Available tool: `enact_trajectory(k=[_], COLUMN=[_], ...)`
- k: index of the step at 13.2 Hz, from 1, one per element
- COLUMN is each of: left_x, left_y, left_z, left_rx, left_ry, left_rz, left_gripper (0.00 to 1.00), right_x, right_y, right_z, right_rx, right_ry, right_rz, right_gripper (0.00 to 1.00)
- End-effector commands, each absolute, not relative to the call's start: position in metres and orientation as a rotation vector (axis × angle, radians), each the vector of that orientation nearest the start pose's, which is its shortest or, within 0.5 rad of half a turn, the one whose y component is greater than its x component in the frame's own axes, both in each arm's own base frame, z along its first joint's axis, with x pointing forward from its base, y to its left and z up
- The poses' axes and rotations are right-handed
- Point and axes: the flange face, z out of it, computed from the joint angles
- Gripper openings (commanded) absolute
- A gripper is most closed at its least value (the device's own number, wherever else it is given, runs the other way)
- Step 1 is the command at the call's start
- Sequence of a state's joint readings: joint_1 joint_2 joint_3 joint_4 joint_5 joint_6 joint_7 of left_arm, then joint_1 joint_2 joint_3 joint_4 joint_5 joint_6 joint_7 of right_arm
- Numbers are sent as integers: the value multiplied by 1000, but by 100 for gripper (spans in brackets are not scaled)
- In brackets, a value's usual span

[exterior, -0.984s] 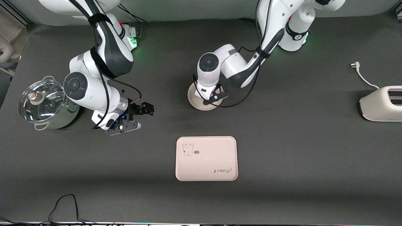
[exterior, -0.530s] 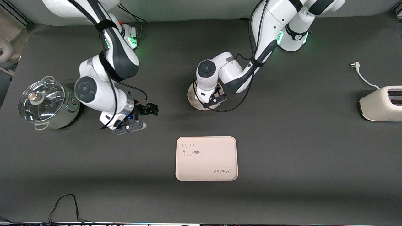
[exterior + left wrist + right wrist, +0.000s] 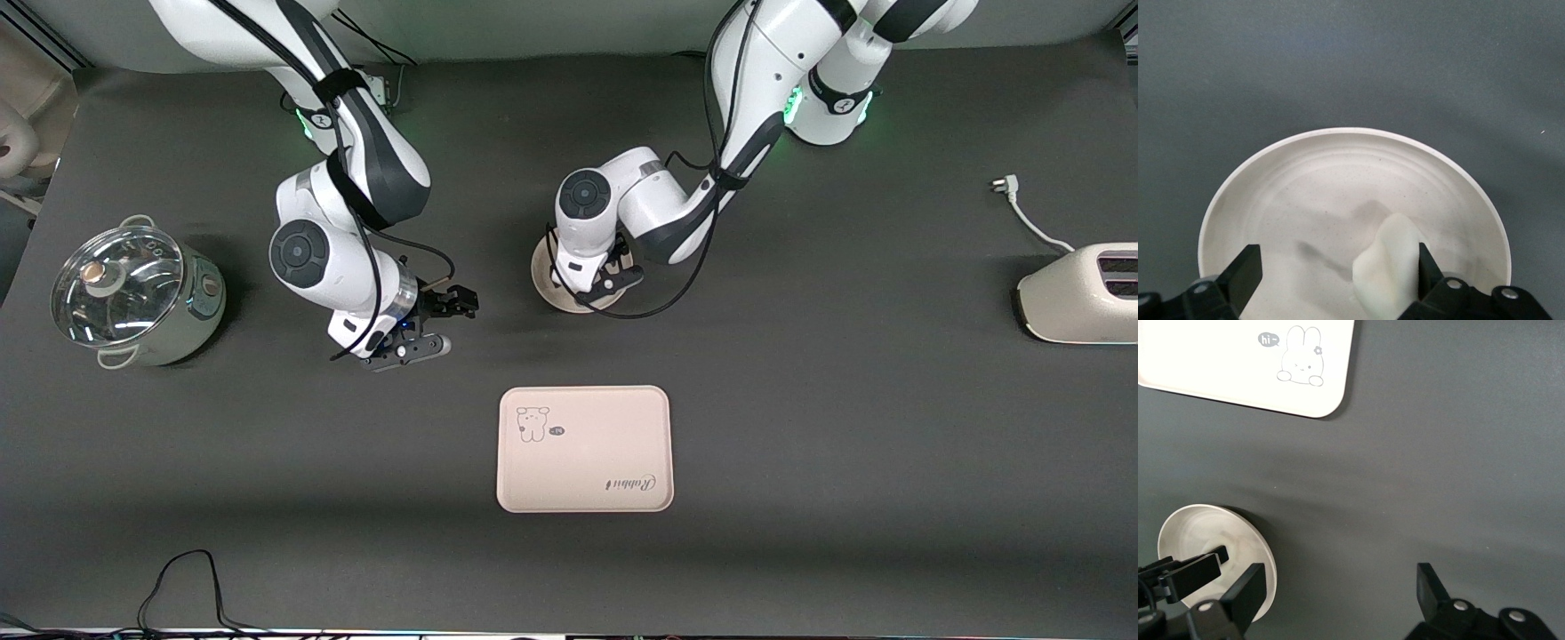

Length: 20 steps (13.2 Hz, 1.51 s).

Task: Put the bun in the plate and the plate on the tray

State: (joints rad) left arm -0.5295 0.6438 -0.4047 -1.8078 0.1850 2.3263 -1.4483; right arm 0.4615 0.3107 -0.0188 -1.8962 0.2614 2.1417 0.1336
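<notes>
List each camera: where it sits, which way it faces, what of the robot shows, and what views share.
Front view: high across the table, facing both bases; shows both arms, plate, tray, pot, toaster.
Left wrist view: on the left arm, looking down between the open left pincer at the bun in the plate.
Right wrist view: on the right arm, over bare table; open right pincer, tray corner.
Shared: all three show the plate.

bun [image 3: 1388, 267]: off-white, plain
plate [image 3: 1338, 173]: cream, faint speckle
tray [image 3: 584, 449]: cream; b/w rabbit print w/ "hi" bubble, dark "Rabbit" script
table [image 3: 845, 427]: dark grey
toaster [image 3: 1080, 293]: cream
pot [image 3: 133, 298]: pale green, clear glass lid
arms: white w/ black joints
grippers: black
</notes>
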Motion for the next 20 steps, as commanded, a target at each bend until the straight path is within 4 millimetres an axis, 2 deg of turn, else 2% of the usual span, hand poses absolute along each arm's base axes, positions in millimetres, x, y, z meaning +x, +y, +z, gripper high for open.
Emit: enact_trajectory(k=[1, 9, 10, 11, 13, 14, 16, 18, 20], left_x=[396, 398, 401, 406, 442, 461, 505, 535, 570], left_y=[-508, -508, -504, -498, -464, -442, -381, -319, -239], left_z=[211, 213, 218, 229, 278, 310, 364, 403, 432], left_rx=[-3026, -3024, -3017, -2994, -2967, -2978, -2981, -2985, -2995], left_ry=[-700, -702, -708, -708, -779, -763, -778, -708, -695], left_rz=[157, 155, 151, 145, 91, 52, -5, -44, -88], left_gripper=[100, 100, 100, 100, 100, 100, 100, 100, 100], right_x=[549, 547, 543, 536, 526, 518, 502, 478, 458], right_y=[274, 276, 283, 299, 323, 340, 368, 398, 417], right_z=[335, 329, 323, 318, 293, 280, 263, 246, 225], right_rx=[-2929, -2933, -2934, -2936, -2948, -2949, -2924, -2939, -2956], right_ry=[-213, -219, -232, -255, -262, -273, -201, -169, -209], right_rz=[169, 184, 197, 197, 204, 194, 210, 241, 277], right_gripper=[100, 100, 100, 100, 100, 100, 100, 100, 100])
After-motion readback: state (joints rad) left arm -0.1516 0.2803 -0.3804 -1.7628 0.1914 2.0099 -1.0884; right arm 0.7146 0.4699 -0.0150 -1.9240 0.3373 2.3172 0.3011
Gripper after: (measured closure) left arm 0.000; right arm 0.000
